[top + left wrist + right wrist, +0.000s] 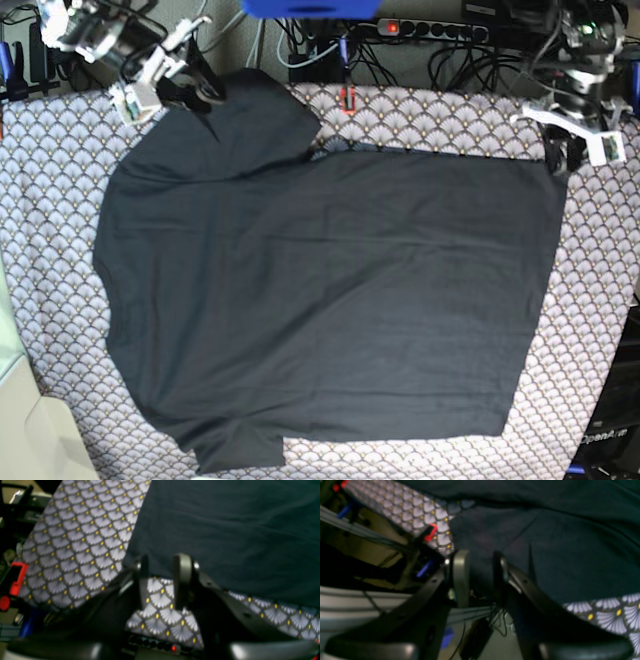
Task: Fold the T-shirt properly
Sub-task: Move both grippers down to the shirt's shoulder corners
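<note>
The dark charcoal T-shirt [320, 300] lies spread flat on the scallop-patterned tablecloth [60, 200]. My left gripper [560, 155] is at the shirt's far right corner. In the left wrist view its fingers [183, 565] stand apart, and the left gripper [163, 563] is open at the edge of the shirt [225, 530], with tablecloth [82, 542] showing between them. My right gripper [200, 95] is at the far left sleeve. In the right wrist view the right gripper [480, 560] is open, jaws apart with sleeve cloth of the shirt [557, 542] between them.
The table's far edge runs just behind both grippers. A power strip [430, 30] and cables lie beyond it. Red clamps [347, 98] hold the tablecloth at that edge; one shows in the left wrist view [16, 577] and one in the right wrist view [430, 532].
</note>
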Controlling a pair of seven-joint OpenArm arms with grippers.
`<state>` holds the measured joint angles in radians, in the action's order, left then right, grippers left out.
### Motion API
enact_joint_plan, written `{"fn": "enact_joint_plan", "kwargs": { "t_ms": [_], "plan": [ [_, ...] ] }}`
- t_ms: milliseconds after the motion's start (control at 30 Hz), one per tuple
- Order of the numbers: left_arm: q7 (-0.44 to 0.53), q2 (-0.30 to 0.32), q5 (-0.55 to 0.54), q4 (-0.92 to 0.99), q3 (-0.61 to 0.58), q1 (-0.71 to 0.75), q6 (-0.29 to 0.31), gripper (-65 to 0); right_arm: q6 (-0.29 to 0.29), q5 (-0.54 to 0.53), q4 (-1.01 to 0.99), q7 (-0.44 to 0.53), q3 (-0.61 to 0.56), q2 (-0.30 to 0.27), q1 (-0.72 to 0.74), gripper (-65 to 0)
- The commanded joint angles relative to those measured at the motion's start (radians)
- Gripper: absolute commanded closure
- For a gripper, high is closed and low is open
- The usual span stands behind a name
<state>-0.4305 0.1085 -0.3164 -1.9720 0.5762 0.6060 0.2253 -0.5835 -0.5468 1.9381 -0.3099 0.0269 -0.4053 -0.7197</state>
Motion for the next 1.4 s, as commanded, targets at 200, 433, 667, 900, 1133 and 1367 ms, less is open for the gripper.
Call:
{"fn": "enact_joint_plan", "kwargs": {
  "t_ms": [200,433,667,900,1133,1367],
  "plan": [
    [-0.008,0.012,-0.002,0.02,0.006,-0.013,0.001,-17.6,-0.016,-0.015,0.016,0.018,0.012,0.024,0.015,-18.5],
    [-0.024,0.015,-0.002,0.076,0.006,-0.034,0.001,-17.6,-0.016,-0.014,0.01,0.016,0.014,0.024,0.013,-27.6],
    [-0.024,0.029,-0.002,0.087,0.006,-0.034,0.001,-23.4,-0.016,-0.014,-0.064,0.016,0.074,0.036,0.016,-33.5],
    [-0.015,0.053,-0.002,0.118,0.006,-0.036,0.001,-41.9,-0.017,-0.014,-0.185,0.022,0.118,0.053,0.055,-33.6],
    [-0.015,0.053,-0.002,0.118,0.006,-0.036,0.001,-41.9,-0.017,-0.014,-0.302,0.025,0.12,0.092,0.093,-33.5],
    [-0.015,0.053,-0.002,0.11,0.006,-0.034,0.001,-41.9,-0.017,-0.014,-0.316,0.027,0.121,0.098,0.085,-33.3]
  ]
}}
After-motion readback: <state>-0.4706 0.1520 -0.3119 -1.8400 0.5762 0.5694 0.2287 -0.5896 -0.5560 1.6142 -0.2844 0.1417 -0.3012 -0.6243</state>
